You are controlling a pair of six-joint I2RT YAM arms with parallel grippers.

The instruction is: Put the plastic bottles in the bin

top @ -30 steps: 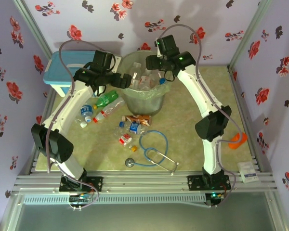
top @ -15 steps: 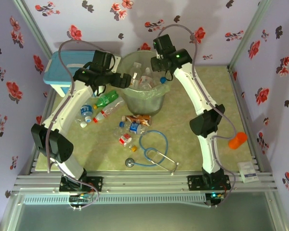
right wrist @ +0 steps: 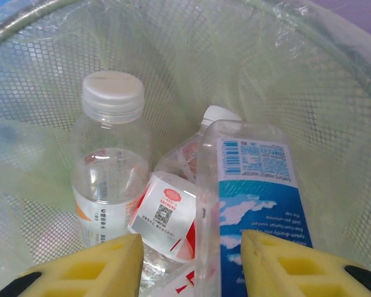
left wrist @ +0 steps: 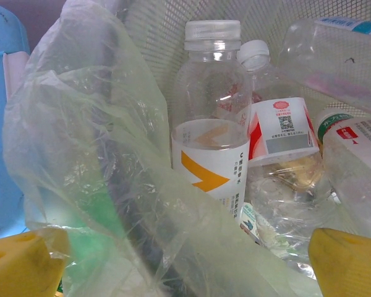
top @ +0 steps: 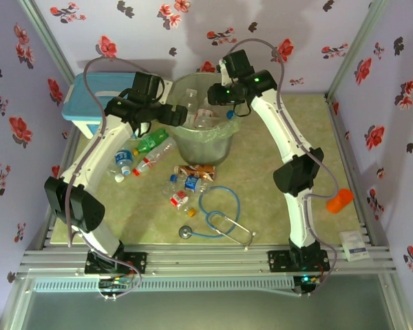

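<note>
Left arm [top: 96, 148] and right arm [top: 283, 134] extend forward, converging, elbows bent outward. Left gripper [left wrist: 185, 266]: fingers spread wide. Right gripper [right wrist: 191, 263]: pitched downward, fingers partly apart.

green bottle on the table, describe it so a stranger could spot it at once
Find the big round bin at the back middle of the table. Left of its base small bottles lie flat, and the green bottle is at the back of that group. Its neighbours are clear plastic; it alone is green.
</note>
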